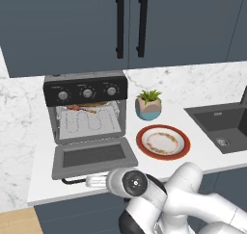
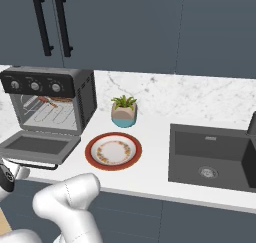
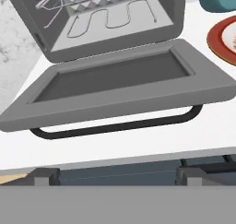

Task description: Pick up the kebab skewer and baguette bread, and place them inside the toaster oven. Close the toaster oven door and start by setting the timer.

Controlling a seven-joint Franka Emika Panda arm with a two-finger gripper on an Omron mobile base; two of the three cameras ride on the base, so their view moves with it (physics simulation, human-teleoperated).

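- In front of the toaster oven [image 1: 86, 110], the gripper [image 3: 113, 176] sits released below the toaster oven door [image 3: 120, 87], which is dropped flat.
- Kebab skewer [image 1: 80, 108] lies inside on the rack.
- No readable writing.

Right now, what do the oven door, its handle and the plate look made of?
Oven door: matte grey frame, looks like painted metal; its dark flat window reads as glass, though no reflection confirms it. Handle: thin black bent bar, likely coated metal or plastic. Plate: glossy, red rim, patterned cream centre, looks like glazed ceramic.
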